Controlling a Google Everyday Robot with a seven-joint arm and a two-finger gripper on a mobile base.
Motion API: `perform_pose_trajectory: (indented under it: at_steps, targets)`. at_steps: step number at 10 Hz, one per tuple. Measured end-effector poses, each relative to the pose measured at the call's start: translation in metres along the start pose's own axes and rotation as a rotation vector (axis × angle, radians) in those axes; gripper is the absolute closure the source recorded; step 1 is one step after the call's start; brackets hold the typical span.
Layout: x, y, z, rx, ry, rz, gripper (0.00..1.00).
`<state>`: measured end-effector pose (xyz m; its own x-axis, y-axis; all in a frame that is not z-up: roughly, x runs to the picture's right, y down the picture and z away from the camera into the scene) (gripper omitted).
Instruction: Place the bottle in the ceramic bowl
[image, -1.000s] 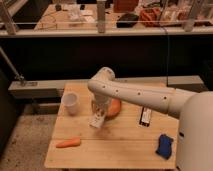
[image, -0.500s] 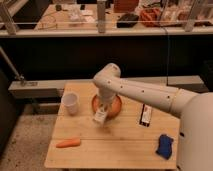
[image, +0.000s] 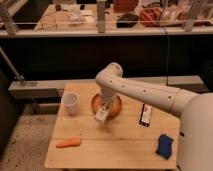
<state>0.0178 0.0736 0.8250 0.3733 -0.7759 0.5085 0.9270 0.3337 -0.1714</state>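
White slim bottle (image: 102, 114) apparently clamped in gripper (image: 103, 109), tilted over orange ceramic bowl (image: 116, 106) front rim

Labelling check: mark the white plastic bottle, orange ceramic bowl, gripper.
white plastic bottle (image: 101, 114), camera view, labelled body.
orange ceramic bowl (image: 117, 107), camera view, right rim.
gripper (image: 103, 106), camera view, at the bottle's top.

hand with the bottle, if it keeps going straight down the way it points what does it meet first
Probably the front rim of the ceramic bowl, or the table just before it; depth is unclear. The hand hangs there, pointing down, holding the bottle.
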Motion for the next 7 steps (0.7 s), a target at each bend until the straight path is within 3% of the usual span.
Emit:
perform_pose_trajectory:
  at_steps: [6, 7]
  targets:
    - [0.0039, -0.0013, 0.0006, 0.000, 0.004, -0.009, 0.91]
    - [0.0043, -0.0013, 0.0008, 0.000, 0.004, -0.012, 0.85]
